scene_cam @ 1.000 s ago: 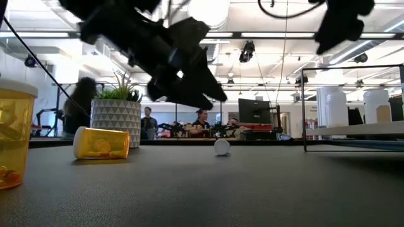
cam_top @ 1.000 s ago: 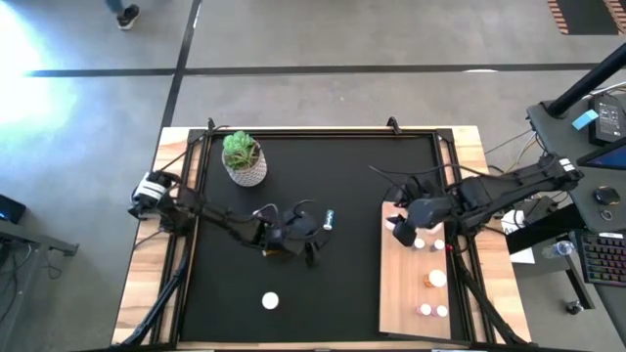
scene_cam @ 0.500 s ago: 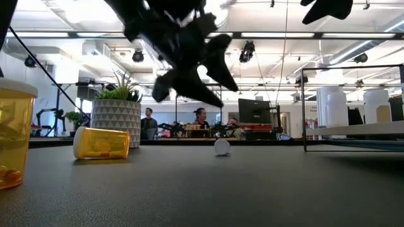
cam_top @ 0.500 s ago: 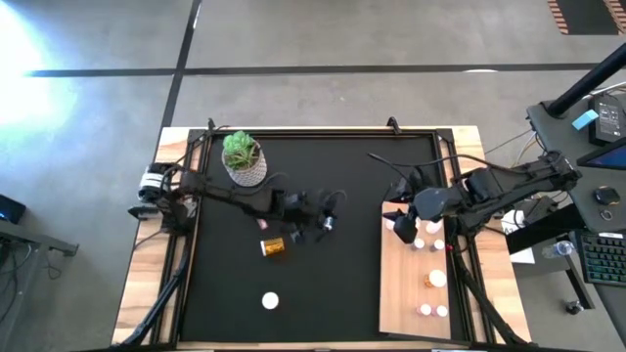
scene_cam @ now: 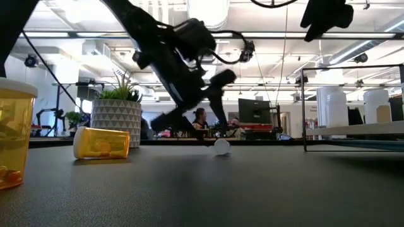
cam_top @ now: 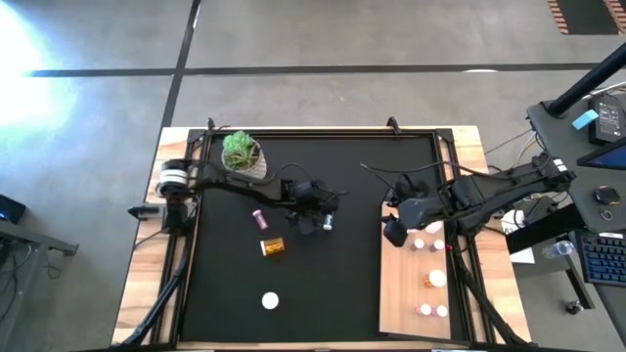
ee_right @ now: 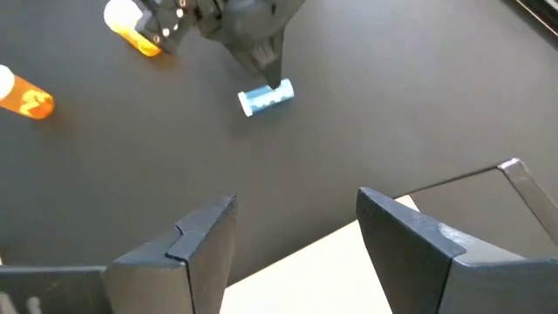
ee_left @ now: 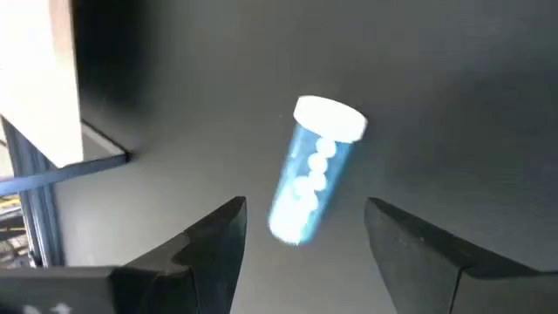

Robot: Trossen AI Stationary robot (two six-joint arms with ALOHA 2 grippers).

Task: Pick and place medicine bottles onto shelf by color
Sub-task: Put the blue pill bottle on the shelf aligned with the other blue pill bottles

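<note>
Left hand [cam_top: 315,221] sits mid-mat, low over the blue bottle [cam_top: 329,221], fingers spread. In the left wrist view the blue bottle [ee_left: 312,170] lies on its side on the black mat [cam_top: 323,284] with its white cap at the end away from the camera and both fingers [ee_left: 214,240] flanking it, not touching. Nothing gripped.

Right hand [cam_top: 393,230] hangs at the near-mat edge of the shelf [cam_top: 403,293], fingers spread, empty. The right wrist view shows the blue bottle [ee_right: 266,98] farther off on the mat with the left hand [ee_right: 261,52] just beside it.

Loose bottles on the mat:
- pink bottle [cam_top: 259,218], lying down, just left of the left hand
- amber bottle [cam_top: 273,247], on its side, nearer the counter's front
- white-capped bottle [cam_top: 269,302], upright, near the front edge

On the shelf: several bottles standing along its right half, white-capped ones [cam_top: 433,231] near the right hand, an orange one [cam_top: 435,280] farther down, 2 small ones [cam_top: 433,311] at the front end.

Potted plant [cam_top: 243,156] at the mat's back-left corner. Low view: amber bottle [scene_cam: 101,143] lying in front of the plant pot [scene_cam: 115,121], another amber one [scene_cam: 14,135] upright, close to the lens.
</note>
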